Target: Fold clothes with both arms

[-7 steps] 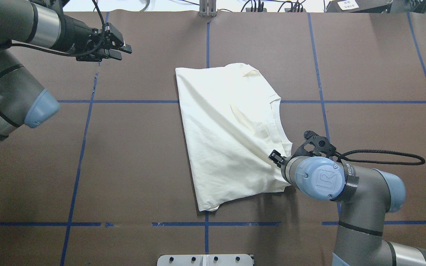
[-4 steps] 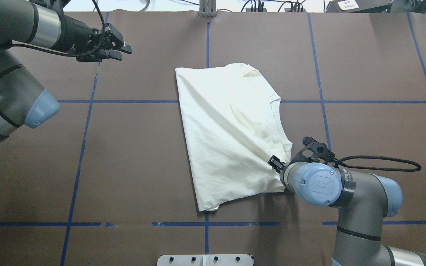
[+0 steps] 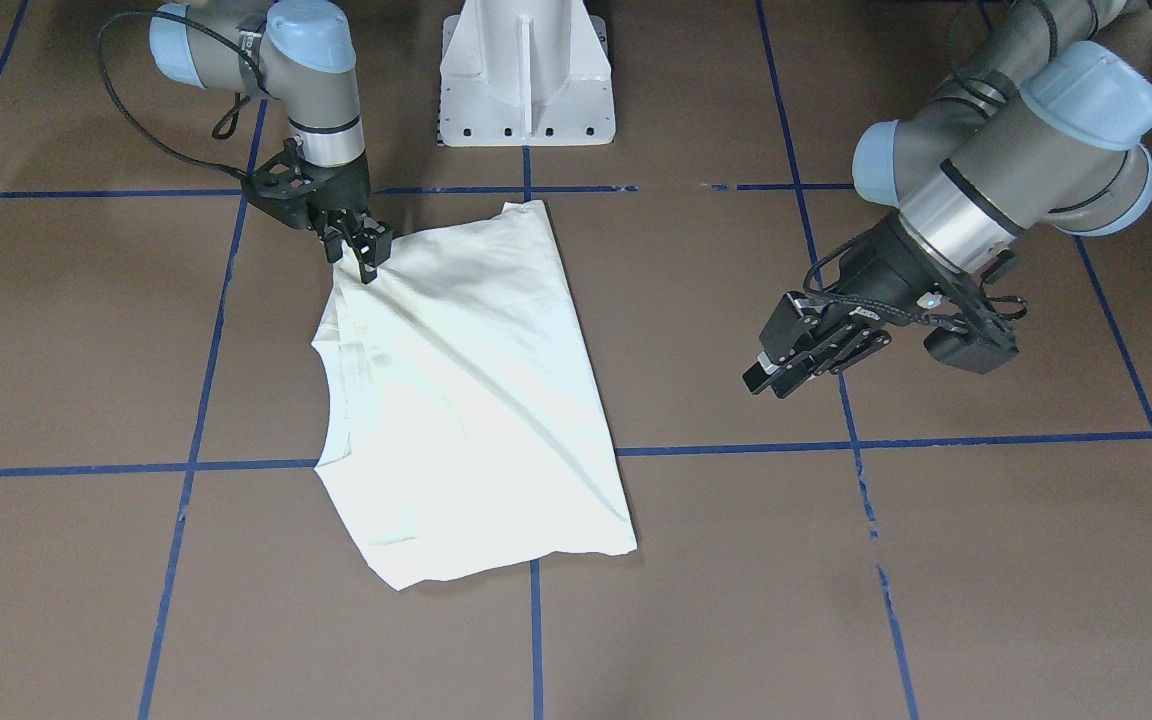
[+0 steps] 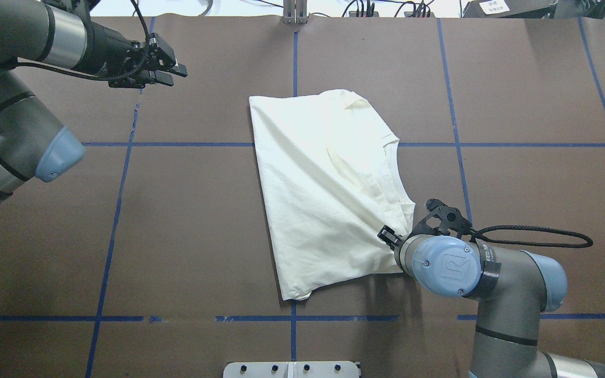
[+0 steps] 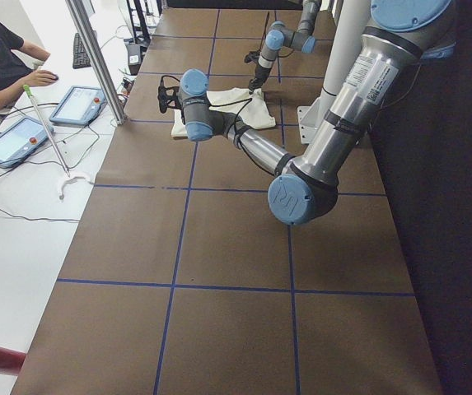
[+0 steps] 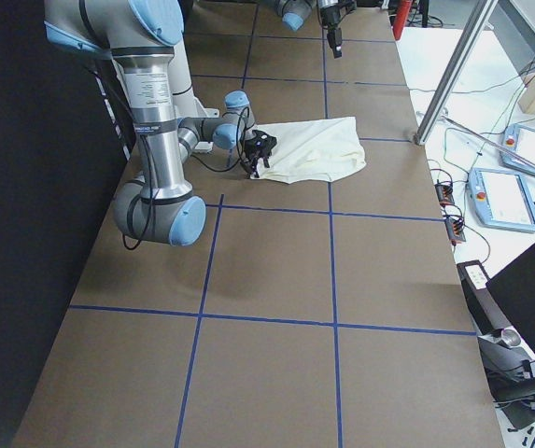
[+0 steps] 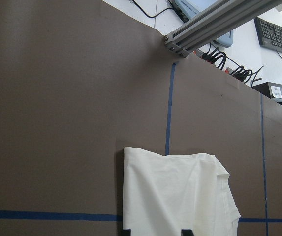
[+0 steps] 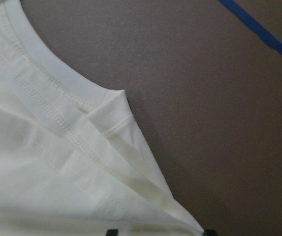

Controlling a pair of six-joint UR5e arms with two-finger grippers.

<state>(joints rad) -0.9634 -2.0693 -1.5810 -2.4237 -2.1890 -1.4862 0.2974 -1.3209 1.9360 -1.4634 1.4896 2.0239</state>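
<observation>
Cream cloth lies between the open fingers of my right gripper (image 3: 364, 252), which are closing on the T-shirt (image 3: 456, 400) at its robot-side corner by the collar. My left gripper (image 3: 784, 368) hangs spread and empty, well apart from it. The shirt lies mid-table, already doubled over, so I judge that more folds remain.

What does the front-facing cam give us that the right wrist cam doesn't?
Front-facing only: the full outline of the folded shirt. It also shows the right end effector closing on a corner on the robot's side, the white pedestal, and the left end effector over bare table, clear of the cloth. Right wrist only: close detail of the ribbed collar, its stitching, and the stacked fabric layers running toward the gripper. Both: the cream shirt, the brown table and the blue tape.
</observation>
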